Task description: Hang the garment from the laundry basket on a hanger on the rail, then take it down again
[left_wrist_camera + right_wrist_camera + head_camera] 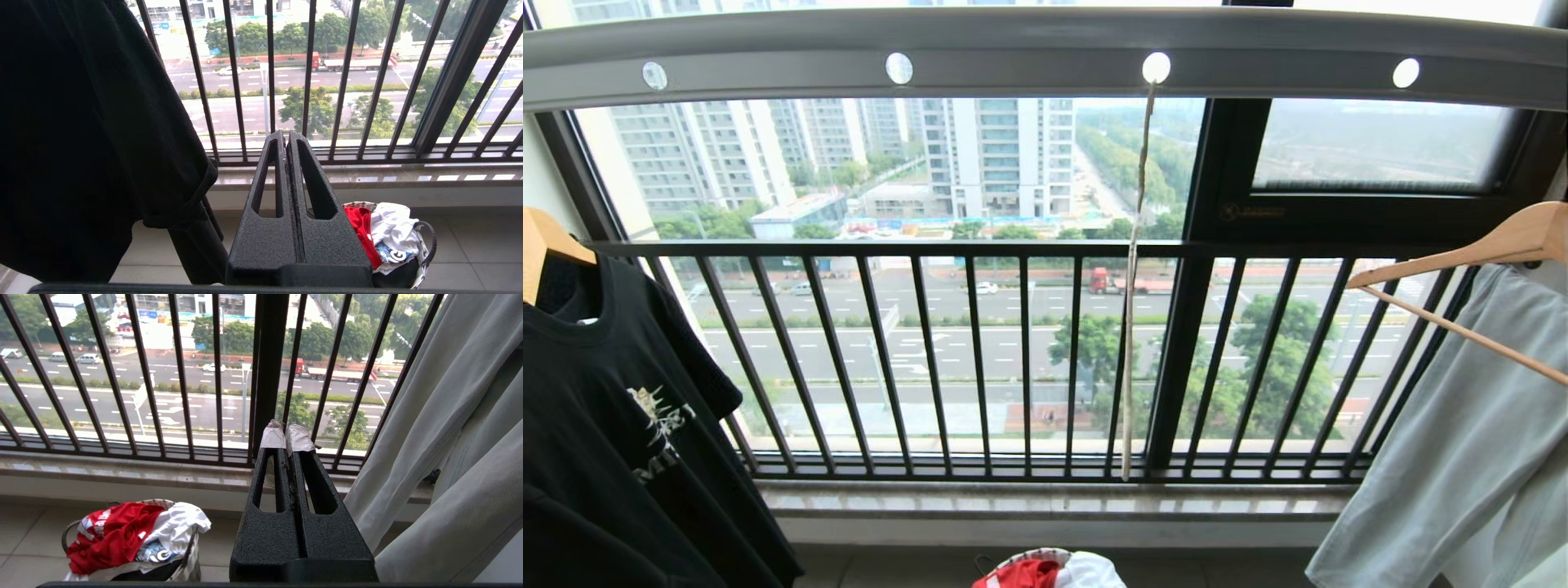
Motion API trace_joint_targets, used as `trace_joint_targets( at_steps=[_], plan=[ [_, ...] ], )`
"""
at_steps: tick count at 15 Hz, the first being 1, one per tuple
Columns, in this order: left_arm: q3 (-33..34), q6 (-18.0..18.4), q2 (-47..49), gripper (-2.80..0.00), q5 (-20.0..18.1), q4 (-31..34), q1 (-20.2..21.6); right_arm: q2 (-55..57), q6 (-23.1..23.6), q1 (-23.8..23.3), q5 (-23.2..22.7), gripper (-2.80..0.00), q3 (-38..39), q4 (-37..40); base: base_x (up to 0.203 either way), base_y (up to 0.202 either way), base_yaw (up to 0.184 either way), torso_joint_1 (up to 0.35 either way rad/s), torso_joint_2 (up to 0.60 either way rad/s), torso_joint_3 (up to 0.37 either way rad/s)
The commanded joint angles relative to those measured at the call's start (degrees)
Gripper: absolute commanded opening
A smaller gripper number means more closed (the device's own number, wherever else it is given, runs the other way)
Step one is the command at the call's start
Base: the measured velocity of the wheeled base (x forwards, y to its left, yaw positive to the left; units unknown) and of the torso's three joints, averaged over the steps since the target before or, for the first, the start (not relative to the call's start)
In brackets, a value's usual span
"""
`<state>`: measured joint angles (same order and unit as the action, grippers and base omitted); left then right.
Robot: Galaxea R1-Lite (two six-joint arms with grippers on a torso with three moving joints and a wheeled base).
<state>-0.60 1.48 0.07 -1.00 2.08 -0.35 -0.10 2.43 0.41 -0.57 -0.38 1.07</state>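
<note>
The red garment (1021,574) lies crumpled in the laundry basket (187,555) on the floor below the window, at the bottom edge of the head view. It also shows in both wrist views, as the garment (361,228) and the garment (114,535). The grey rail (1029,45) with round white holes runs across the top. A thin cream hanger (1131,327) hangs edge-on from its third hole. My left gripper (286,136) is shut and empty, left of and above the basket (425,249). My right gripper (287,435), with white-taped tips, is shut and empty to the basket's right. Neither gripper shows in the head view.
A white shirt with blue print (175,526) shares the basket. A black T-shirt (621,425) on a wooden hanger hangs at the left, a pale garment (1462,449) on a wooden hanger (1494,245) at the right. The black barred window railing (980,359) and a sill (1045,498) stand ahead.
</note>
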Motion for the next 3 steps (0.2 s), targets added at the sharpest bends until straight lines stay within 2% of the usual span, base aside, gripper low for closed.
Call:
trace_joint_targets(
  at_steps=[1,3],
  plan=[
    [-0.02,0.02,-0.06,-2.80,-0.06,0.02,0.00,0.10,0.04,0.02,-0.04,-2.80,0.03,-0.11,0.000,0.000,0.000,0.000,0.00,0.000],
    [-0.02,0.02,0.01,-2.80,0.03,0.02,0.00,0.10,0.04,0.02,-0.04,-2.80,0.03,-0.11,0.000,0.000,0.000,0.000,0.00,0.000]
  ],
)
